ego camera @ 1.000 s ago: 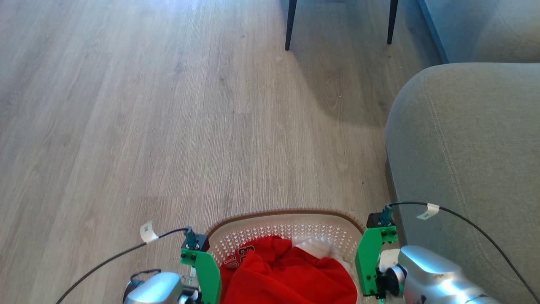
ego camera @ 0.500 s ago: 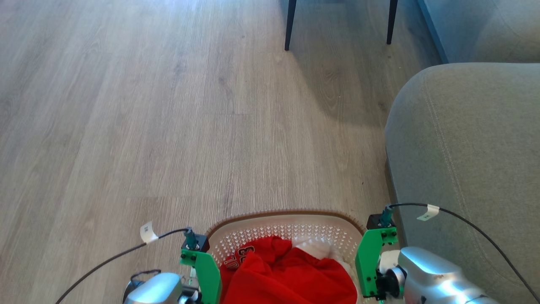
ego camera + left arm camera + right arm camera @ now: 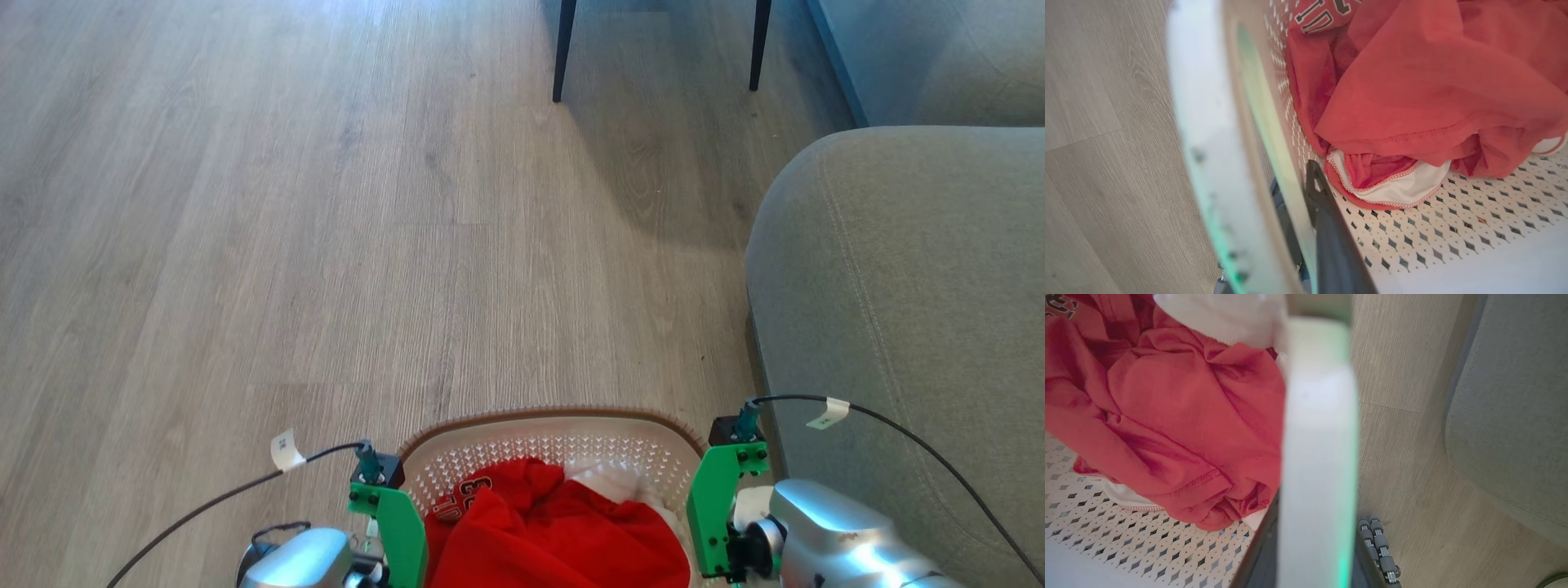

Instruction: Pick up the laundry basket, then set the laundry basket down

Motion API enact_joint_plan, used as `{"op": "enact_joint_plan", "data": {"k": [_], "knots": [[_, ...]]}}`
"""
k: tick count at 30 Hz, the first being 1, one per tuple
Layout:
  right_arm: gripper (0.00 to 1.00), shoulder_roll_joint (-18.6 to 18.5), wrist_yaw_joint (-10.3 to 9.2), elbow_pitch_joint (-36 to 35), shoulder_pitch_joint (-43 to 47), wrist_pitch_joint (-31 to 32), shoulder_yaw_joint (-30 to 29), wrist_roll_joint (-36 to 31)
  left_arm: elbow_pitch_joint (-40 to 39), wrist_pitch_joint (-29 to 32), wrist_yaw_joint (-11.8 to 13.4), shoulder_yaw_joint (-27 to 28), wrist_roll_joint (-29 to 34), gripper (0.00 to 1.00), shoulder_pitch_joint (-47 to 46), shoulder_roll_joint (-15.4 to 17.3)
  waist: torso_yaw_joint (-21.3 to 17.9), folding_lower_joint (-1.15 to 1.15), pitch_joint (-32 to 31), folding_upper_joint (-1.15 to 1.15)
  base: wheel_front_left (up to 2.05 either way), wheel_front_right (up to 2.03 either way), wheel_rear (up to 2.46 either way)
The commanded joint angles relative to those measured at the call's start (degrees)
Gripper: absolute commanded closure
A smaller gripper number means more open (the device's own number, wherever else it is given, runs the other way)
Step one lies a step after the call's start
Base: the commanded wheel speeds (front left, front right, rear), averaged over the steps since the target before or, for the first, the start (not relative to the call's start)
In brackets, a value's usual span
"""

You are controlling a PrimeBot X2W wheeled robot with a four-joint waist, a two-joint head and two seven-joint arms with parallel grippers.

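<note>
Left gripper (image 3: 1300, 196) and right gripper (image 3: 1316, 543) each pinch one side of the small white perforated plastic laundry basket (image 3: 555, 445) with a brown woven-look rim.

Gripping both sides probably keeps it level, since a crumpled red fabric garment (image 3: 563, 539) and a white cloth (image 3: 608, 478) lie loose inside. The head view places the basket low at the robot's front, over grey wood-look plank floor (image 3: 326, 245), just beside a grey upholstered sofa arm (image 3: 898, 286). The wrist views add the grip itself: one dark finger (image 3: 1331, 237) inside the wall, one outside, with the white edge between. I cannot tell whether the base is clear of the floor.
</note>
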Motion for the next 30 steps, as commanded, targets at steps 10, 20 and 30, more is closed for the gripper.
{"op": "enact_joint_plan", "data": {"k": [10,20,30], "knots": [[1.00,0.9,0.43,-1.1,-1.8,-1.0,2.1,0.1,-1.4,-0.7,-0.9,0.0,0.3,1.00,-3.1,0.4,-0.3,0.00,0.9,0.00,0.00,0.00,0.00],[1.00,0.9,0.43,-0.7,-3.5,-2.4,2.9,0.0,-2.1,-1.8,-0.2,0.0,0.7,1.00,-4.2,0.4,-1.2,0.00,6.1,0.00,0.00,0.00,0.00],[1.00,0.2,0.43,0.1,-8.7,-7.7,3.2,-1.2,-4.4,-4.3,2.0,-0.1,1.4,1.00,-8.9,0.4,-1.4,0.00,18.6,0.00,0.00,0.00,0.00]]}}
